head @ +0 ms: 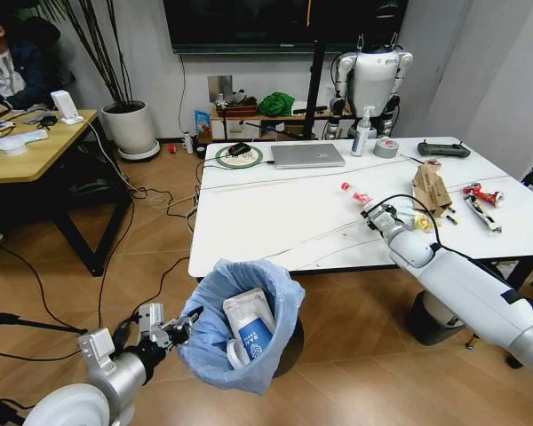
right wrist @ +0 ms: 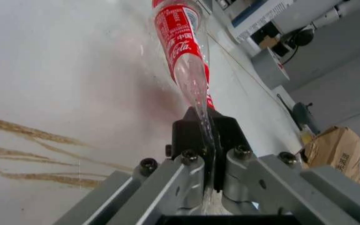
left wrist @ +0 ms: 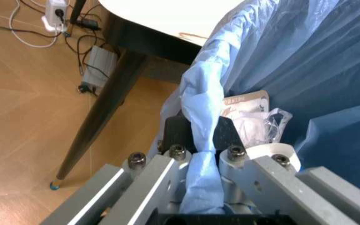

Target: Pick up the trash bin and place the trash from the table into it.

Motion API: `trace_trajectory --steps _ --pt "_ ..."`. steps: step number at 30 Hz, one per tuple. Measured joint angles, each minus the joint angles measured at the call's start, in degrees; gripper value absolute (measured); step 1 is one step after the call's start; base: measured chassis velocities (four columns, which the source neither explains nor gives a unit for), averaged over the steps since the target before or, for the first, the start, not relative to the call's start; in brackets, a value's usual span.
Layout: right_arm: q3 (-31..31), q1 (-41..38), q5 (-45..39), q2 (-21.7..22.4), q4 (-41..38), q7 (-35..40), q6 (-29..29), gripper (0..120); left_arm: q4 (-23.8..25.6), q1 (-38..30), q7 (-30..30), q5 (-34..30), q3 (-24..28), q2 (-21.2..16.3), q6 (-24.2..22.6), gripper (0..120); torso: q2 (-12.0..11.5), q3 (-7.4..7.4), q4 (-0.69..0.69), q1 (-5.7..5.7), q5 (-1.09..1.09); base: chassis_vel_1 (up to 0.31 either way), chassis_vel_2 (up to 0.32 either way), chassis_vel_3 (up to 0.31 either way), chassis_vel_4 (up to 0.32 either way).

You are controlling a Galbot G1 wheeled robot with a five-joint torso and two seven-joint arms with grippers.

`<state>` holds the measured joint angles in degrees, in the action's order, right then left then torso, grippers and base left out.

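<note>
The trash bin (head: 215, 344), lined with a crinkly light-blue bag, hangs tilted just off the table's (head: 275, 217) front edge. My left gripper (head: 185, 325) is shut on the bag's rim (left wrist: 206, 98). A white packet (head: 249, 312) and a blue-white paper cup (head: 251, 342) lie inside. On the table my right gripper (head: 373, 216) is shut on the flattened end of a clear bottle with a red label (right wrist: 181, 44). Torn brown cardboard (head: 432, 188), a yellow scrap (head: 422, 223) and red-white snack packs (head: 482, 194) lie to its right.
At the table's far side are a silver laptop (head: 307, 154), a grey tape roll (head: 386, 148), a pump bottle (head: 362, 133) and a black controller (head: 443, 149). A wooden desk (head: 35, 155) stands at left, with cables across the floor (head: 151, 200). A white cylinder (head: 433, 318) sits under the table.
</note>
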<state>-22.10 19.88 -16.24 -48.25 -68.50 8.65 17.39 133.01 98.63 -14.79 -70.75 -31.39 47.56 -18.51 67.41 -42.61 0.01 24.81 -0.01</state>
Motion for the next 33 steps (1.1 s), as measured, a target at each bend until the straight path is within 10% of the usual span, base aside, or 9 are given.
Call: trace_trajectory --steps 13,33 --pt "1.41 0.31 -10.01 3.14 -9.19 -4.36 -5.34 0 0.10 -0.03 0.01 0.03 0.45 -0.20 0.00 0 0.00 -0.01 0.00 0.00 0.01 0.000 0.000 0.000 0.000" --pt "-0.51 2.60 -54.01 10.57 -55.00 -6.77 -15.79 0 1.07 1.61 -0.22 -2.02 -0.49 -1.17 0.22 0 0.01 0.00 -0.01 0.00 0.00 0.000 0.000 0.000 0.000"
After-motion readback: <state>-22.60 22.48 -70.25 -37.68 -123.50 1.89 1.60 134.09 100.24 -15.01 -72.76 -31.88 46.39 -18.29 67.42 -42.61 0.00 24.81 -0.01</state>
